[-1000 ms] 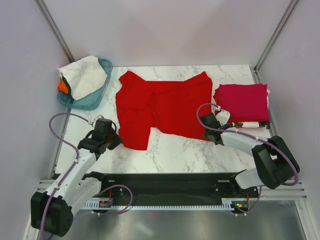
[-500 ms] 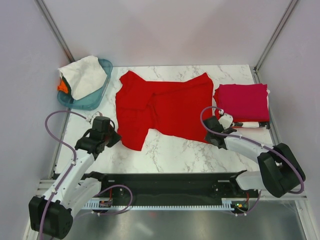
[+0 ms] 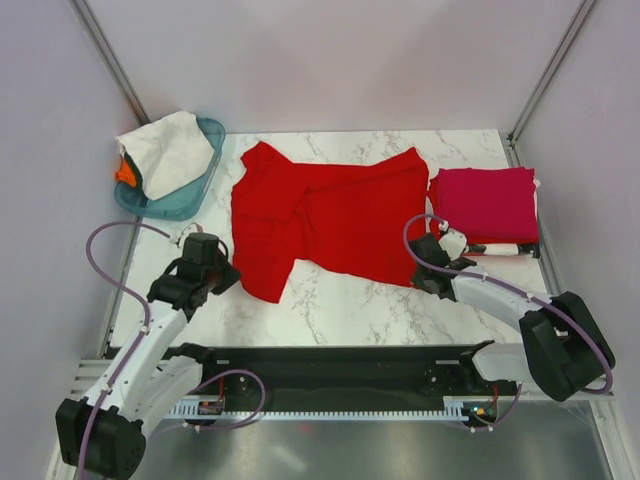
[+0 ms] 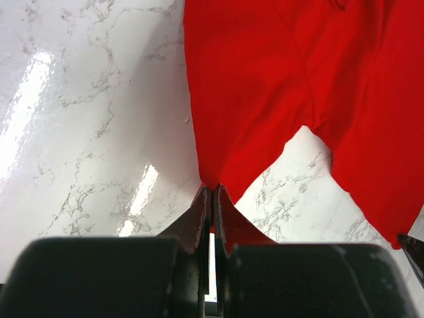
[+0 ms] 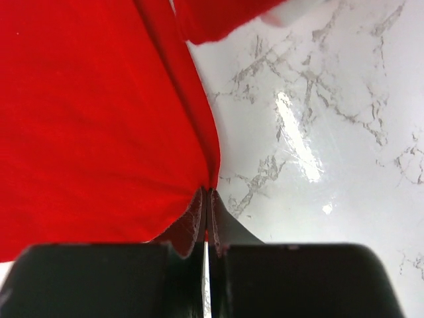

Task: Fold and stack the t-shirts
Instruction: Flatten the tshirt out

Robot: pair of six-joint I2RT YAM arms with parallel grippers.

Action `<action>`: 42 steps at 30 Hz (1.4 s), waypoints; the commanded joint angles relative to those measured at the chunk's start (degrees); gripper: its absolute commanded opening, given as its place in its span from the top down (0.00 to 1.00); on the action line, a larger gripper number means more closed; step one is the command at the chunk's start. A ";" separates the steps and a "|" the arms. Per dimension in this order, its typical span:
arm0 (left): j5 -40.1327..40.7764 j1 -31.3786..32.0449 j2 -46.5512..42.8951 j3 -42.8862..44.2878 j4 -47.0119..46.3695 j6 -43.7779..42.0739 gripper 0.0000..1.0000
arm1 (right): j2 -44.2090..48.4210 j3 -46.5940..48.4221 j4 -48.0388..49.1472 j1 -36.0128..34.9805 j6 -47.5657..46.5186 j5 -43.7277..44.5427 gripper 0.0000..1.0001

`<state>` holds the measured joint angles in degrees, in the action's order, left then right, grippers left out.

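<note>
Our left gripper (image 4: 212,191) is clenched on the near left corner of the bright red t-shirt (image 3: 320,215). Our right gripper (image 5: 207,193) is pinched tight on that shirt's near right edge. The shirt lies spread and somewhat rumpled across the middle of the marble table (image 3: 350,300). Just to its right sits the folded crimson-pink t-shirt (image 3: 485,203), resting on a white t-shirt (image 3: 505,249). At the far left, a teal basket (image 3: 195,195) holds white cloth (image 3: 165,150).
</note>
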<state>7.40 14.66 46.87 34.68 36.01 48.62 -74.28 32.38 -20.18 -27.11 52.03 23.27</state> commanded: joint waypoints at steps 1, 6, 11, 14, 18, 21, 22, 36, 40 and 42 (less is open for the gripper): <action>1.39 0.02 -0.82 2.85 0.20 -2.04 0.98 | 1.24 0.40 -2.57 0.31 -1.05 -0.50 1.00; 2.00 -0.24 0.06 4.95 0.29 -2.22 0.98 | 3.09 3.91 -3.46 0.57 -3.33 -1.47 1.00; 2.97 -0.94 2.17 11.10 0.99 -3.18 0.98 | 4.23 10.75 -4.07 2.15 -8.25 -1.64 1.00; 3.85 -1.99 4.45 17.59 1.60 -4.50 0.98 | 3.71 15.50 -4.77 3.91 -10.27 -3.22 1.00; 3.50 -3.92 6.39 23.50 2.13 -5.55 0.98 | 3.00 21.04 -4.86 6.54 -12.21 -6.47 1.00; 1.49 -6.82 8.14 29.73 2.66 -6.69 0.98 | 3.00 27.37 -6.00 8.39 -13.53 -8.06 1.00; 1.04 -7.53 8.84 31.75 2.92 -6.96 0.98 | 3.44 29.12 -6.27 9.26 -14.40 -9.02 1.00; 3.67 -9.29 3.58 72.97 1.96 -12.59 0.98 | 18.02 54.45 -8.38 10.33 -20.21 -11.23 1.00; 5.16 -9.29 3.22 82.01 0.12 -12.32 0.98 | 23.55 58.48 -8.03 10.41 -19.60 -11.31 1.00; 6.21 -9.29 4.10 84.93 -0.32 -12.41 0.98 | 24.36 59.81 -8.03 10.33 -19.51 -11.66 1.00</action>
<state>10.41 5.58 49.12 115.70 38.48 38.85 -51.33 89.12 -28.73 -17.02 33.26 11.77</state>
